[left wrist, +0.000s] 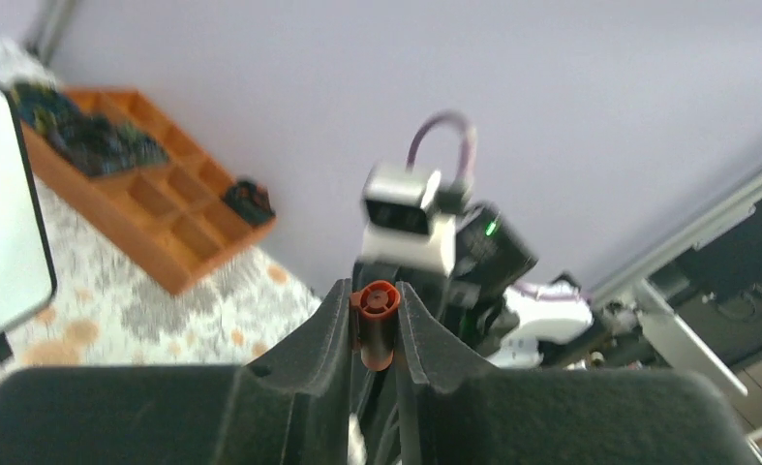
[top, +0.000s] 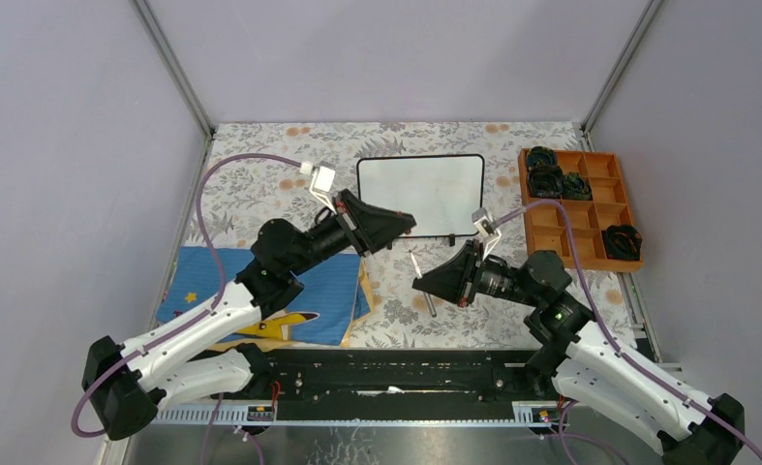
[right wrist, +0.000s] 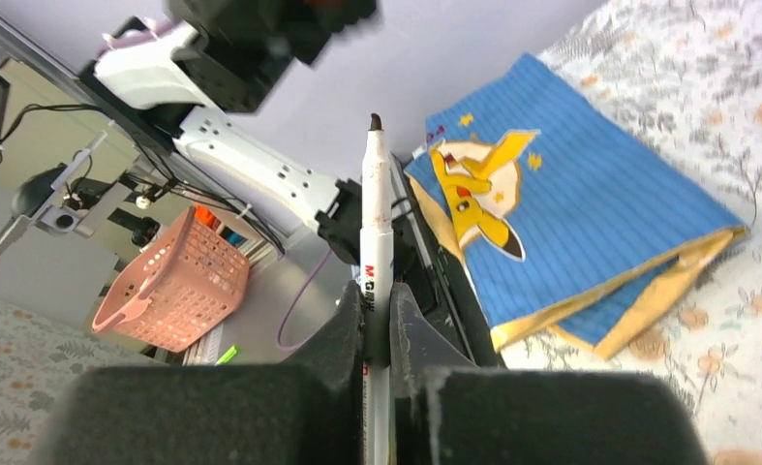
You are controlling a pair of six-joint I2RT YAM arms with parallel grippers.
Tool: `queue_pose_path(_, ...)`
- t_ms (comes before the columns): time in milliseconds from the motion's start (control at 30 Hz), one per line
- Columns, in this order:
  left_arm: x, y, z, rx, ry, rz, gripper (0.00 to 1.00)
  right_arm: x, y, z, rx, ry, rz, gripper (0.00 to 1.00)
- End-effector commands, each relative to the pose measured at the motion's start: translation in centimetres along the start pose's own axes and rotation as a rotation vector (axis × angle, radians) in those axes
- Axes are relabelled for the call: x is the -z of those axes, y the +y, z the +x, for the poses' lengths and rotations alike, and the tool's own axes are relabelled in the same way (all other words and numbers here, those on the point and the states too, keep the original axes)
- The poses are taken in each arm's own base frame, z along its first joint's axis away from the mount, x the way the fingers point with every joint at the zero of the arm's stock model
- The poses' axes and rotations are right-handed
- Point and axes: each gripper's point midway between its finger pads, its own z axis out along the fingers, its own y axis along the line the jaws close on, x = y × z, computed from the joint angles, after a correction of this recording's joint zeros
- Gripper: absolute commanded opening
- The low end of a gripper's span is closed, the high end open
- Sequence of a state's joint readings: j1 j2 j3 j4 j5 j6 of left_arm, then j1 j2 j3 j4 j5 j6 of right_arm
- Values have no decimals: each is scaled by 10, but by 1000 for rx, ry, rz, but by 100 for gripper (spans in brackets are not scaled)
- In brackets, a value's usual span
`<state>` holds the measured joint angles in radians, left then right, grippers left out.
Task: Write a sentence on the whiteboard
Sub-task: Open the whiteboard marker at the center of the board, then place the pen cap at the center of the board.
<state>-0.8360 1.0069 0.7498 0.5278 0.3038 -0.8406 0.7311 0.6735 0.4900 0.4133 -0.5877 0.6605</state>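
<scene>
At the far middle of the table (top: 251, 184), the whiteboard (top: 420, 194) is laid flat, long axis left to right. An uncapped marker (right wrist: 376, 223) is clamped in the right gripper (right wrist: 377, 312), tip pointed out past the fingertips. A red-brown cap (left wrist: 376, 329) is pinched by the left gripper (left wrist: 375, 295).

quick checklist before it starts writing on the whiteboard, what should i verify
1. The marker is uncapped: ok, its dark tip is bare.
2. The right gripper has a grip: ok, jaws shut on the marker barrel.
3. The cap is secured: ok, pinched in the left gripper.
4. The whiteboard is ready: ok, blank.
5. Writing area is clear: not ok, the left gripper overlaps the board's lower edge in the top view.
6. Tip is aimed at the board: not ok, the board is absent from the right wrist view.
</scene>
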Motion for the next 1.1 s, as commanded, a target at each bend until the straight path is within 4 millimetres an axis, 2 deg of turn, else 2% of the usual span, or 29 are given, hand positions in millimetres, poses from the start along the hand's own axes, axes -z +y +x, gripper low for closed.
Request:
queue_pose_path(0,-3,-42,-67,-61,-227,98,0,5,-2,12,-20,37,8,0)
queue_pose_path(167,-3,-33,-68,-85,-232,48,0,8,-5,9,-1,28,43,0)
queue_pose_path(233,-3,-19,-65,-121,-216,-21,0,14,-13,2,32,6,129,0)
queue_pose_path(300,-1,4,-54,-168,-157,-124,0,28,-26,-18,101,-51,275,0)
queue_pose_path(367,7,44,-30,-200,-47,-286,0,51,-49,-31,140,-94,478,0)
queue_pose_path(400,7,57,-21,-214,-5,-333,0,65,-60,-37,155,-116,582,0)
queue_pose_path(467,16,93,16,-204,182,-464,0,99,-86,-51,175,-182,821,0)
queue_pose_path(533,21,116,49,-172,335,-524,0,123,-99,-55,187,-203,965,0)
queue_pose_path(600,24,134,78,-144,435,-578,0,138,-108,-56,183,-222,1055,0)
queue_pose_path(667,23,147,103,-151,505,-621,0,145,-113,-54,169,-235,1099,0)
queue_pose_path(800,14,168,148,-197,636,-701,0,146,-119,-47,148,-241,1110,0)
queue_pose_path(867,10,186,169,-208,684,-753,0,147,-120,-43,146,-233,1111,0)
queue_pose_path(1067,-3,225,206,-200,732,-855,0,151,-119,-36,154,-196,1106,0)
